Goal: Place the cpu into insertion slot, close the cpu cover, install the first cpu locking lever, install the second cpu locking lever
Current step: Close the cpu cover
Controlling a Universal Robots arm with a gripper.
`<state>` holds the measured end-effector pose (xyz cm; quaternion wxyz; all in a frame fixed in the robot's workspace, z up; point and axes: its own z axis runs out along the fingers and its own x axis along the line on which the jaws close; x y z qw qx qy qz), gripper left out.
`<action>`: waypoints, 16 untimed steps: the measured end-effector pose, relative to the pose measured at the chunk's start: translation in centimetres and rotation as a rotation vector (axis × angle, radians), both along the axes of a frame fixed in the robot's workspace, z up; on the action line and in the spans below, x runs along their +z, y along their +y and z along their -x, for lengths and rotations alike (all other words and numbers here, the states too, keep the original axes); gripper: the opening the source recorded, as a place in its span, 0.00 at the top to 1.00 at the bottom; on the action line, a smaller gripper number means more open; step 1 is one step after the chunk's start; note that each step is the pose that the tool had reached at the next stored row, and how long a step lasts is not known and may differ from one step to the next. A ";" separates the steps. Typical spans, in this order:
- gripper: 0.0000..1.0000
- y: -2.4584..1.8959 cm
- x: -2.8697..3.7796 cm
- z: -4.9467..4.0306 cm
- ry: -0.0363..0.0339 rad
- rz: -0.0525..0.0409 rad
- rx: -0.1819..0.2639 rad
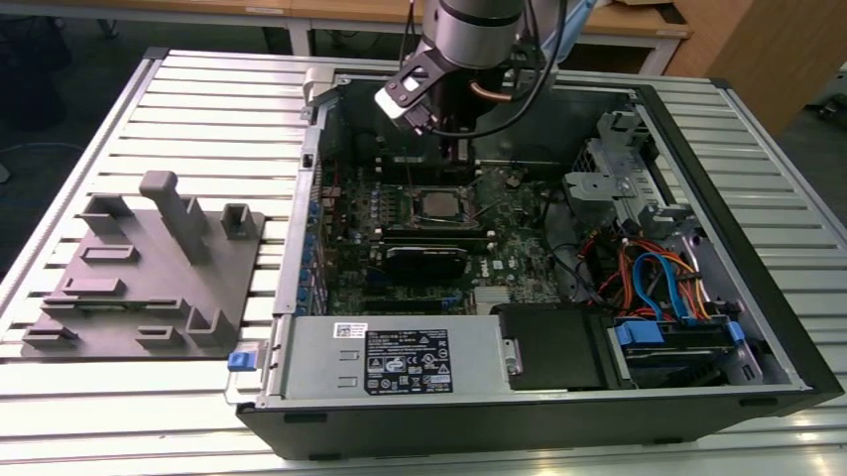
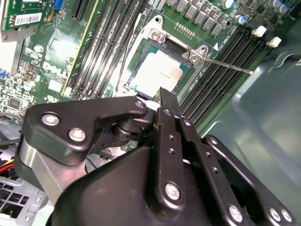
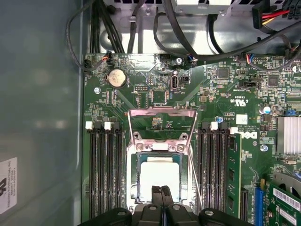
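The cpu lies in the insertion slot on the green motherboard, its silver top facing up. It also shows in the second wrist view as the cpu and in the exterior view as the cpu. The cpu cover, a thin metal frame, stands open at one side of the socket. A thin lever rod sticks out beside the socket. My gripper is shut, its fingertips pressed together just over the cpu's near edge. It hangs above the socket in the exterior view, gripper.
The open computer case lies on a slatted metal table. Long black memory slots flank the socket on both sides. Cables and a drive cage fill the exterior view's right. A grey fixture plate sits at the left.
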<state>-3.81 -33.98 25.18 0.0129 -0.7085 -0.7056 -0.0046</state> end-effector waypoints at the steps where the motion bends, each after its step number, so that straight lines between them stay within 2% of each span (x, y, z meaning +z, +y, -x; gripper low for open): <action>1: 0.90 0.00 0.10 0.00 0.0000 0.0000 0.000; 16: 0.90 0.00 1.42 0.00 0.0000 0.0000 0.000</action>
